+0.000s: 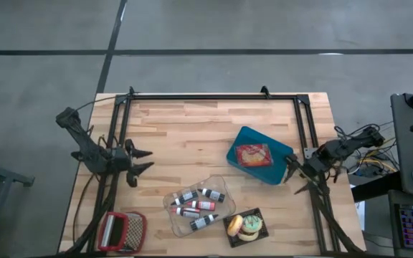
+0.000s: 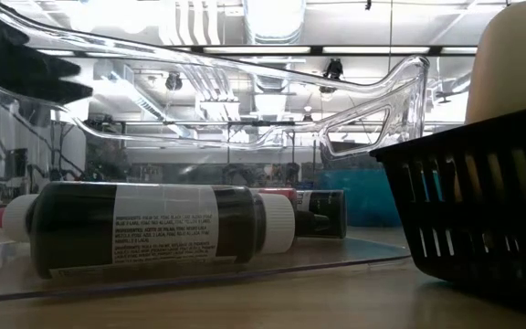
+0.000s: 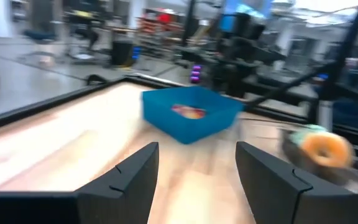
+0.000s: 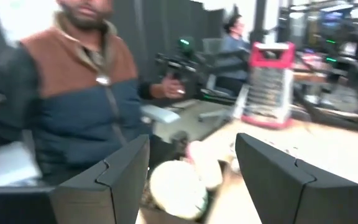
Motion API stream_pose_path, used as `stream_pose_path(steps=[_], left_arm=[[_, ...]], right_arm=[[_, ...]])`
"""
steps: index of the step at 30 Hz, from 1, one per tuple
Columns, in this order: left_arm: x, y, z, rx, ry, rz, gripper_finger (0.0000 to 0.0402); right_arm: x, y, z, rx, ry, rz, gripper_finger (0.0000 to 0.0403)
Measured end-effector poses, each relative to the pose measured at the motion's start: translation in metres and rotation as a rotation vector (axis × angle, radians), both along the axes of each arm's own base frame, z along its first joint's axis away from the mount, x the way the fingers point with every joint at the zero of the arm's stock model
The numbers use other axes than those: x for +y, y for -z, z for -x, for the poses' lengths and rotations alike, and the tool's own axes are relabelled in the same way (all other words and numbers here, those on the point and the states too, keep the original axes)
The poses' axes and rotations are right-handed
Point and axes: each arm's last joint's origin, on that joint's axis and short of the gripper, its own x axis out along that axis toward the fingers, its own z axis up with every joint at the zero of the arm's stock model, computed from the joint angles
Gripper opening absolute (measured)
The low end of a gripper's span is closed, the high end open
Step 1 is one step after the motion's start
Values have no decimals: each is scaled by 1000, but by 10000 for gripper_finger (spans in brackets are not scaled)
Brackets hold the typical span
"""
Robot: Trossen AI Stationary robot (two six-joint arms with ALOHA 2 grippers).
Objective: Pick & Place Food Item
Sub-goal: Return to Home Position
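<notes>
Black mesh basket (image 2: 482, 210), lower right, holds ring donuts (image 1: 235, 224), blue plastic bin (image 1: 253, 136) right of centre the popcorn bag (image 1: 253, 155), so we list left gripper (image 1: 149, 159) and right gripper (image 1: 293, 175) released, empty, at table sides.

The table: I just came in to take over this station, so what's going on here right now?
Nothing is being handled right now. The left claw hangs open over the left side of the table; the right claw is open at the right edge, beside the blue bin, which holds a popcorn bag. Donuts sit in the black basket, bottles in a clear tray.
</notes>
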Motion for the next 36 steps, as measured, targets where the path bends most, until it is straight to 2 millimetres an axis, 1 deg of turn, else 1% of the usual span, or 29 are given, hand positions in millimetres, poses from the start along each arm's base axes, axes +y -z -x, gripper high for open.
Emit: stream_pose_path(steps=[4, 8, 16, 26, 32, 36], left_arm=[[4, 1, -1, 3, -108, 2, 218], [9, 1, -4, 9, -175, -21, 218], [23, 2, -9, 25, -336, -36, 218], [33, 6, -15, 75, -456, -80, 218], [35, 9, -17, 112, -480, -109, 218], [35, 11, -18, 131, -486, -127, 218]], right_arm=[[-1, 14, -6, 10, 117, 34, 235], [-3, 28, -12, -33, 221, 64, 235], [-16, 30, -18, -41, 456, 154, 235], [-46, 33, -24, 17, 759, 172, 235], [-57, 32, -22, 7, 813, 179, 235], [-60, 32, -22, -1, 834, 209, 235]])
